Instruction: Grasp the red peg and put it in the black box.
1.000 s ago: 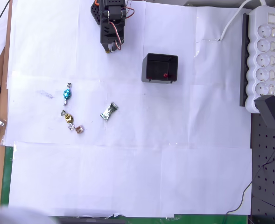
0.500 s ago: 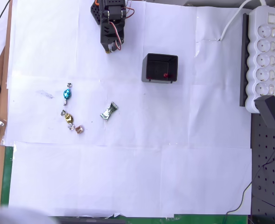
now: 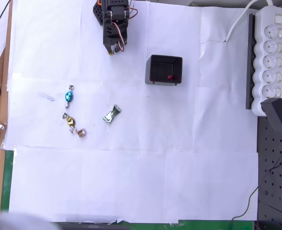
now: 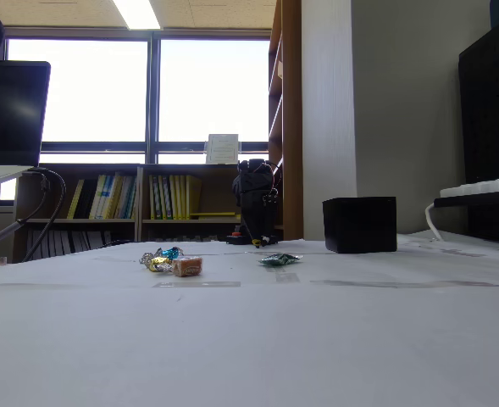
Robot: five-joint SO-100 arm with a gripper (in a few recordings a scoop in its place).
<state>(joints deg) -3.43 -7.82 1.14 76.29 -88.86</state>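
Sitting inside the small square black plastic open-top box (image 3: 164,70), near its right wall in the overhead view, the tiny dark red round peg (image 3: 169,77) is resting on the box floor. The black robot arm (image 3: 114,21) is standing folded at the top edge of the white paper-covered table (image 3: 145,177), its gripper (image 3: 114,48) pointing down toward the paper, well apart from the box; whether the claw is open or closed cannot be told. Blue (image 3: 68,96), gold (image 3: 70,119) and green foil-wrapped candies (image 3: 111,114) are lying to the left.
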